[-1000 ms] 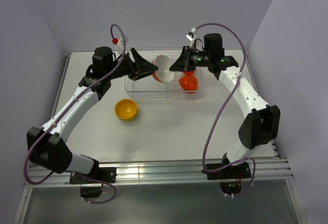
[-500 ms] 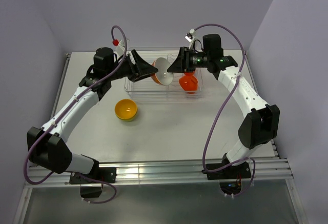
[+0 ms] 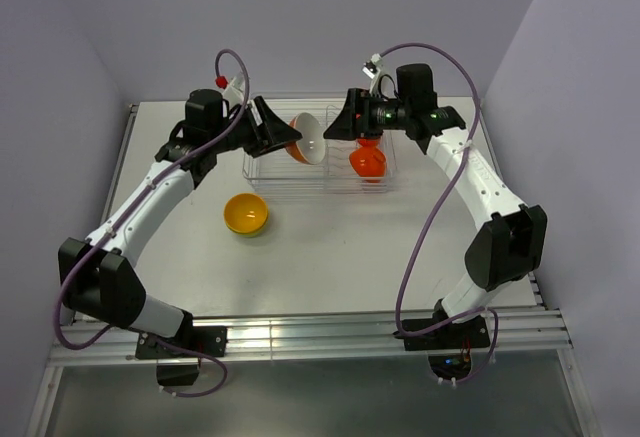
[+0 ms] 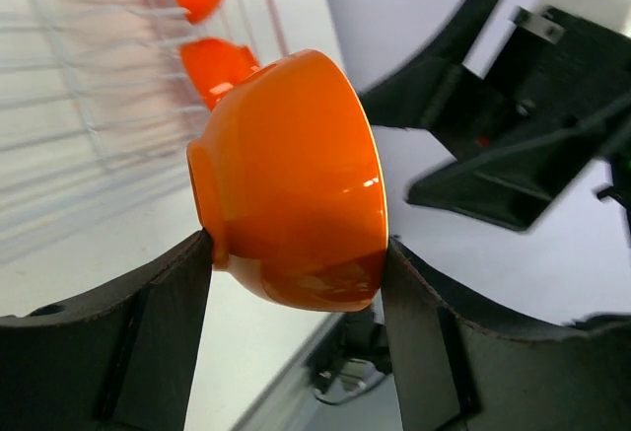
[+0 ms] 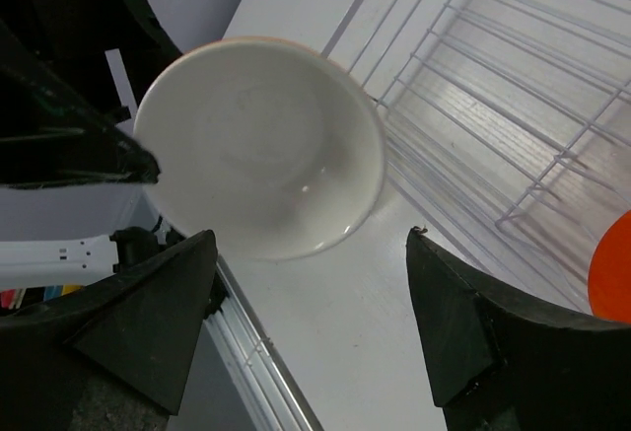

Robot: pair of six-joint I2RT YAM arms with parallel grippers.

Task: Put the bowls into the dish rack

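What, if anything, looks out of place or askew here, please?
Nothing is spilled or damaged; only the yellow-orange bowl sits on the table outside the dish rack, not yet loaded.

text: none readable | labels/brands: none I can make out | numbers/signs: none in any view

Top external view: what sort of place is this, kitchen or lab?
Likely a lab test cell, not a kitchen: plain lavender walls box in a white table, arms bolted to a metal rail at its near edge, and the only kitchenware is a white wire dish rack and plastic bowls.
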